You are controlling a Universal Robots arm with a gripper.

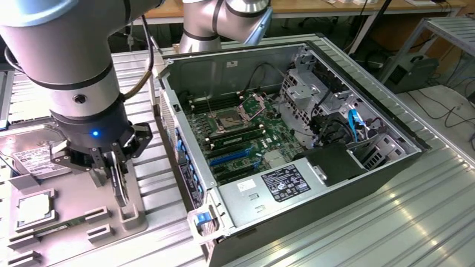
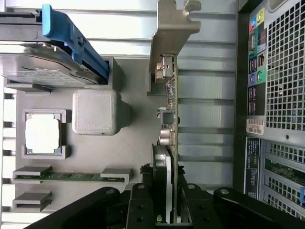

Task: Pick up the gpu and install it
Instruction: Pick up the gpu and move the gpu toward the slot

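— What's the biggest thing there?
— The open computer case (image 1: pixel 297 139), motherboard exposed, at the exterior view's right. Beside it lies the grey parts tray (image 1: pixel 74 206).
— And the gripper?
— The gripper (image 2: pixel 167 191) hangs over the tray, its fingers clamped on the gpu (image 2: pixel 170 109), which stands on edge, silver bracket (image 2: pixel 169 28) farthest from them.
— Smaller parts?
— A hard drive (image 2: pixel 38 62), a processor (image 2: pixel 42 134) and a memory stick (image 2: pixel 71 176) sit in the tray.

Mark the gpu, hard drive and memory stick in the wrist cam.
gpu (image 2: pixel 171 107), wrist view, on the card's edge, about mid-length.
hard drive (image 2: pixel 40 66), wrist view, on its silver face.
memory stick (image 2: pixel 71 176), wrist view, on the green board between its holders.
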